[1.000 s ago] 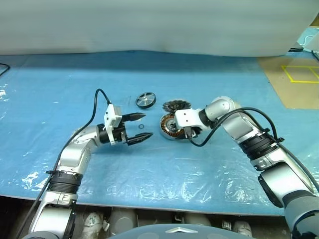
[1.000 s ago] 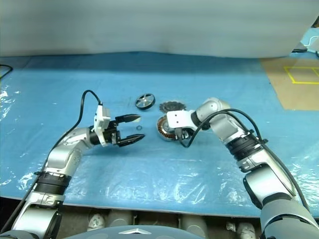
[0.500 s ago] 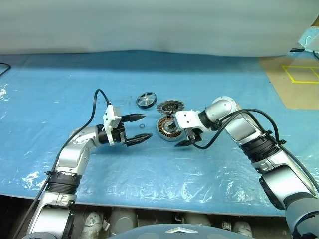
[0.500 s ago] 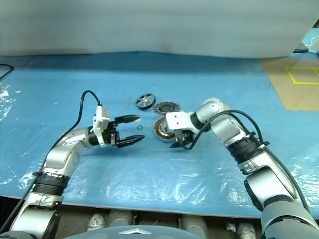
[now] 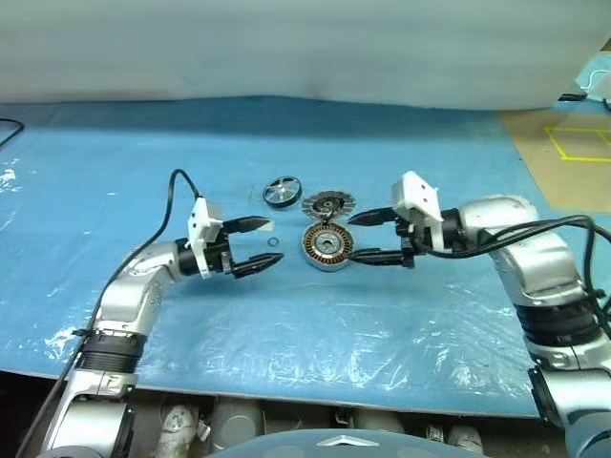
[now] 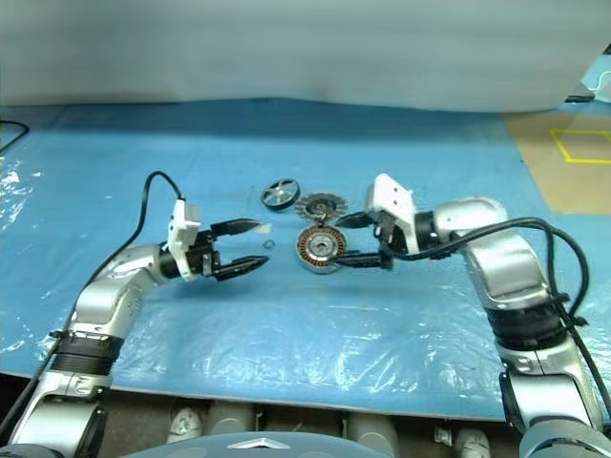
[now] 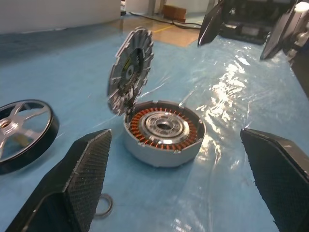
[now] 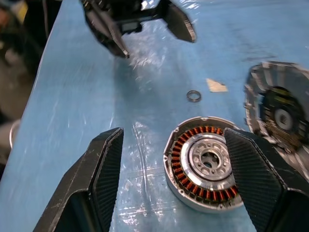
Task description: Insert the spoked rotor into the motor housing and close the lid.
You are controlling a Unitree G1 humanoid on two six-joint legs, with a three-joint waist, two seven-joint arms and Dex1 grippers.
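My right pincer [image 5: 368, 237] hangs open and empty just right of the motor housing [image 5: 327, 246], fingers pointing at it without touching. My left pincer [image 5: 261, 244] is spread wide, also empty, on the housing's other side, a small ring [image 5: 275, 243] lying near its tips. The housing sits on the blue-covered surface [image 5: 286, 334] with copper windings exposed, its lid [image 5: 327, 203] tilted up at the far rim. The spoked rotor [image 5: 281, 191] lies flat beyond the housing, left of the lid.
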